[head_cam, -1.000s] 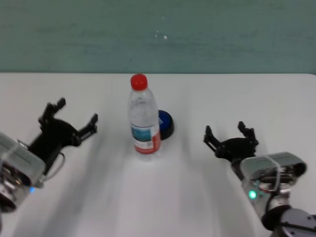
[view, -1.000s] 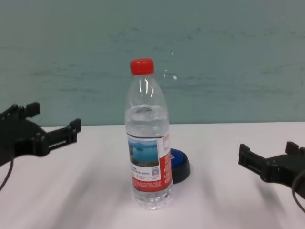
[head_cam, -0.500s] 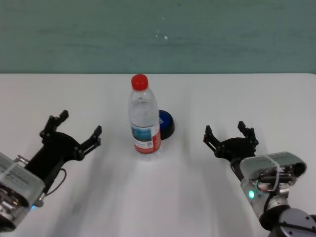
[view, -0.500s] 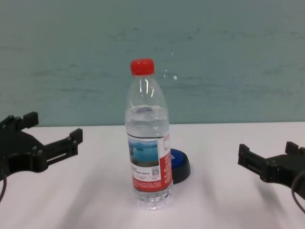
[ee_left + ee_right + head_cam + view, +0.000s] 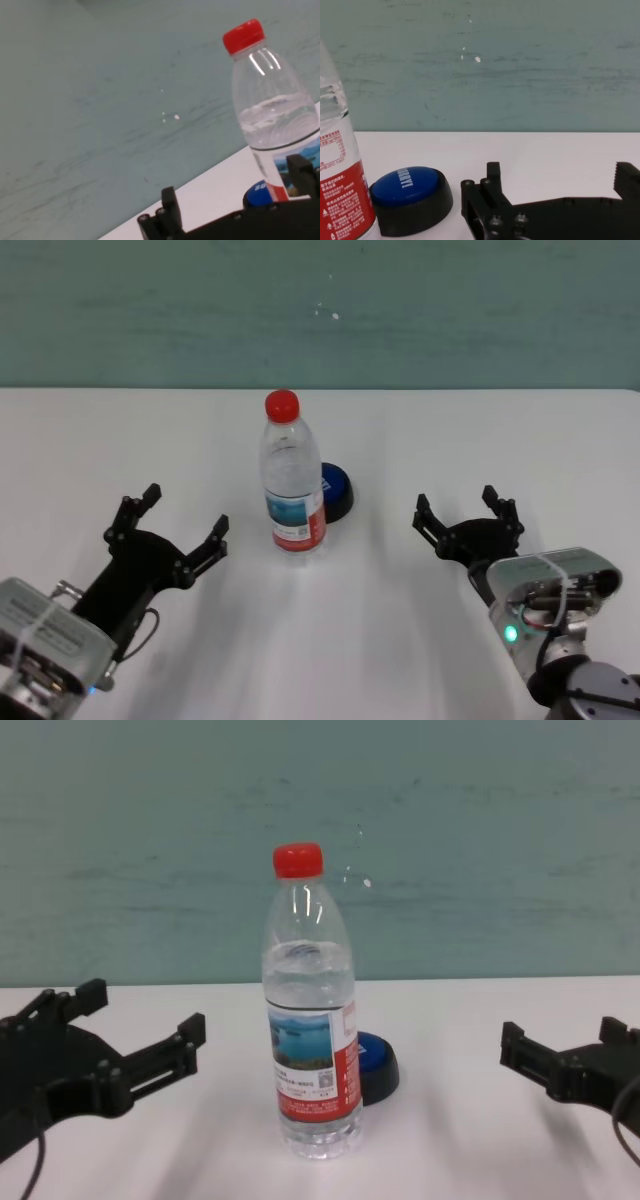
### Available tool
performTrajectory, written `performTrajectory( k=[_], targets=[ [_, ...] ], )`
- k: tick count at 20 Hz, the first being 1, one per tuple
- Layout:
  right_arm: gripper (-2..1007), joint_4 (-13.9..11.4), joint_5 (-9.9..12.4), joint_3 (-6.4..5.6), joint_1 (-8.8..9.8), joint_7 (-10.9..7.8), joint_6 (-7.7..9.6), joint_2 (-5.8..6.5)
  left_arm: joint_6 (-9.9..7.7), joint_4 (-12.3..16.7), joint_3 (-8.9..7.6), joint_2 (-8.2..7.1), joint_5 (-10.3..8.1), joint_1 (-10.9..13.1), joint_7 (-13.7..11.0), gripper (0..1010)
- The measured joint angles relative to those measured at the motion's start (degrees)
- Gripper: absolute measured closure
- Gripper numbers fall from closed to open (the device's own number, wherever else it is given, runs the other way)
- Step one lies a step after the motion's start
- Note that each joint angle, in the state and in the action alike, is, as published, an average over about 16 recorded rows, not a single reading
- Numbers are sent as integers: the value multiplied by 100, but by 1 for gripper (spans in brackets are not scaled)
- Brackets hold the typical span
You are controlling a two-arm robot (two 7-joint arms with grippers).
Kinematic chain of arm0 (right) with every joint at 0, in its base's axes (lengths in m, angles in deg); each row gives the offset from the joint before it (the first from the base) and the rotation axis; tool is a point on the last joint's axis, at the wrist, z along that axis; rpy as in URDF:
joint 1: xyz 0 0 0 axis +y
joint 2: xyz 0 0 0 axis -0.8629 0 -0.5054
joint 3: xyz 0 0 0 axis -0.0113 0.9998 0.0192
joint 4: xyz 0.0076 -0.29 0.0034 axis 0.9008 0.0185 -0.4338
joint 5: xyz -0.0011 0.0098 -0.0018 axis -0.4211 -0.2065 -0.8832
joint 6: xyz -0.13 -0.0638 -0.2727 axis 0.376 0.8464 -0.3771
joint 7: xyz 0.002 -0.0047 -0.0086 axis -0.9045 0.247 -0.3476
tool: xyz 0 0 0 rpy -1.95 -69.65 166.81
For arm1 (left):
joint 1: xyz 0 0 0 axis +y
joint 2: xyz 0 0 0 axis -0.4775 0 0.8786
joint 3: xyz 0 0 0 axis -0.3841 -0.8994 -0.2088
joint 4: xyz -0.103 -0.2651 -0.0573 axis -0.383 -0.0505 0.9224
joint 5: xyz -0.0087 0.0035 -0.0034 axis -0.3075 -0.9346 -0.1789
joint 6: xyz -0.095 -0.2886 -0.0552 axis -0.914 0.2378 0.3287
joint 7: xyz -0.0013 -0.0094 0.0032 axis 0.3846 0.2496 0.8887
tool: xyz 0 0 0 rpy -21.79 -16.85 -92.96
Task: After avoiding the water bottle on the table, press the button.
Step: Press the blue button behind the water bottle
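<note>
The water bottle stands upright mid-table, clear with a red cap and a blue and red label; it also shows in the chest view, the left wrist view and the right wrist view. The blue-topped button with a black base sits right behind it, partly hidden; it shows in the chest view and the right wrist view. My left gripper is open and empty, to the left of the bottle and near it. My right gripper is open and empty at the right.
The white table reaches a teal wall at the back. Bare tabletop lies on both sides of the bottle and in front of it.
My left gripper has moved right and nearer to me, closing toward the bottle's left side. The right gripper, bottle and button have not moved.
</note>
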Motion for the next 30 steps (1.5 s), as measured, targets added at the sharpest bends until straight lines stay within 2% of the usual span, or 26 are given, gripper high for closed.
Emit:
performTrajectory(
  k=[11, 30],
  targets=[
    [1, 0, 0, 0, 0, 0, 0, 0, 144, -190, -66, 141, -50, 79, 8, 10],
    [1, 0, 0, 0, 0, 0, 0, 0, 254, -509, -184, 360, -466, -23, -116, 10]
  ],
)
